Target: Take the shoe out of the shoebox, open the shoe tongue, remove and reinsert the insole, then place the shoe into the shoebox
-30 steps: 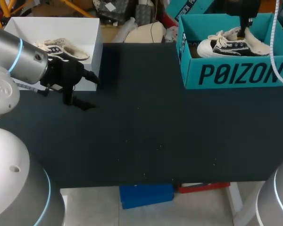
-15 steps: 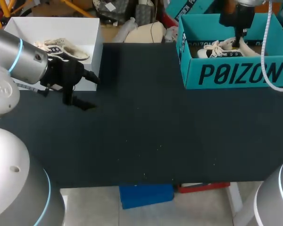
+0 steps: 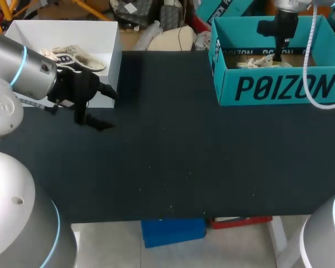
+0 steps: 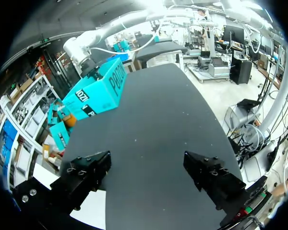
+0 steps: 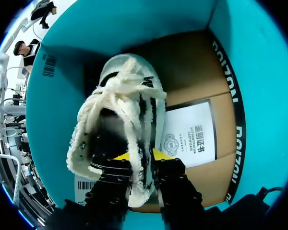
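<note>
The right arm point(image 3: 283, 22), jaws clenched on the shoe point(image 5: 117, 115), has lowered it into the teal shoebox point(image 3: 279, 88); letting go should finish the task. The left jaws sit released.

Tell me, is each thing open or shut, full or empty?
teal box: open on top.
shoe: inside the teal box, gripped at its collar.
right gripper: shut on the shoe.
left gripper: open, empty.
white box: open, second shoe inside.
</note>
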Available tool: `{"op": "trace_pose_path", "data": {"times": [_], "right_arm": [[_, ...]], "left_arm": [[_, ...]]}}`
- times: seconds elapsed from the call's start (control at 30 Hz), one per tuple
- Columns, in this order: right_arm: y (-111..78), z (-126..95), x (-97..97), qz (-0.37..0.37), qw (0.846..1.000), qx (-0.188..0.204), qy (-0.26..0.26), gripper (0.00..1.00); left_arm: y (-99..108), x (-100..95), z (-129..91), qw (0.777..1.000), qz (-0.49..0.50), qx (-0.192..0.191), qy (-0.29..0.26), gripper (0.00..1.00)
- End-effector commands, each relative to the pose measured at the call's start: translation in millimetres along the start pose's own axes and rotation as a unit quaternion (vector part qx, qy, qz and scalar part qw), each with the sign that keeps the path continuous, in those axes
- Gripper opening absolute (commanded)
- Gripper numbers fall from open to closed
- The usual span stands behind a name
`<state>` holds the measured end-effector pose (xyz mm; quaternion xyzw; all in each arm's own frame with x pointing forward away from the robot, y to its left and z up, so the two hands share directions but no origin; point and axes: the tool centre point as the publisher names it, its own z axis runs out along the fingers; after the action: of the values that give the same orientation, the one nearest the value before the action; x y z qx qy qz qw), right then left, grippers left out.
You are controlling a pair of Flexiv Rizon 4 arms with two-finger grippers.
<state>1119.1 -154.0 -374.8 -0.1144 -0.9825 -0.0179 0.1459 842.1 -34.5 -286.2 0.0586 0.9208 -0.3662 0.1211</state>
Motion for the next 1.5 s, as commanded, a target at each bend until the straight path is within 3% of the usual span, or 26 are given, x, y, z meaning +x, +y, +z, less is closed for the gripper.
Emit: {"op": "trace_pose_path", "data": {"times": [0.03,0.13,0.3,0.37,0.53,0.77,1.0,1.03,1.07,1.13,1.17,1.2,1.27,1.33,1.37,1.5], "right_arm": [[-0.4,-8,-1.3,0.003,1.0,0.006,0.015,0.47],[-3.1,-15,1.5,0.007,1.0,0.009,0.009,0.52],[-9.6,-36,9.0,0.02,1.0,0.013,-0.011,0.49],[-12.4,-49,14.1,0.029,0.999,0.02,-0.022,0.44],[-14.0,-83,29.8,0.05,0.996,0.027,-0.063,0.44],[0.8,-128,66.3,0.078,0.989,0.032,-0.124,0.48],[33.6,-156,120.3,0.141,0.972,0.056,-0.18,0.5],[40.9,-158,129.9,0.148,0.969,0.058,-0.187,0.69],[47.1,-159,137.8,0.156,0.966,0.063,-0.196,0.71],[59.8,-160,154.6,0.185,0.959,0.041,-0.21,0.5],[68.3,-159,163.4,0.198,0.954,0.042,-0.223,0.5],[76.2,-158,171.7,0.209,0.949,0.042,-0.23,0.59],[91.7,-153,184.8,0.226,0.941,0.023,-0.251,0.56],[107.0,-144,198.0,0.243,0.93,0.024,-0.275,0.91],[114.0,-139,203.3,0.249,0.926,0.029,-0.282,0.95],[136.3,-111,217.9,0.258,0.916,0.052,-0.304,0.91]], "left_arm": [[0,1.1,1,1.0,0.001,0.0,-0.002,1.0],[0,1.1,1,1.0,0.001,0.0,-0.002,1.0],[0,1.1,1,1.0,0.001,0.0,-0.002,1.0],[0,1.1,1,1.0,0.001,0.0,-0.002,1.0],[0,1.1,1,1.0,0.001,0.0,-0.002,1.0],[0,1.1,1,1.0,0.001,0.0,-0.002,1.0],[0,1.1,1,1.0,0.001,0.0,-0.002,1.0],[0,1.1,1,1.0,0.001,0.0,-0.002,1.0],[0,1.1,1,1.0,0.001,0.0,-0.002,1.0],[0,1.1,1,1.0,0.001,0.0,-0.002,1.0],[0,1.1,1,1.0,0.001,0.0,-0.002,1.0],[0,1.1,1,1.0,0.001,0.0,-0.002,1.0],[0,1.1,1,1.0,0.001,0.0,-0.002,1.0],[0,1.1,1,1.0,0.001,0.0,-0.002,1.0],[0,1.1,1,1.0,0.001,0.0,-0.002,1.0],[0,1.1,1,1.0,0.001,0.0,-0.002,1.0]]}}
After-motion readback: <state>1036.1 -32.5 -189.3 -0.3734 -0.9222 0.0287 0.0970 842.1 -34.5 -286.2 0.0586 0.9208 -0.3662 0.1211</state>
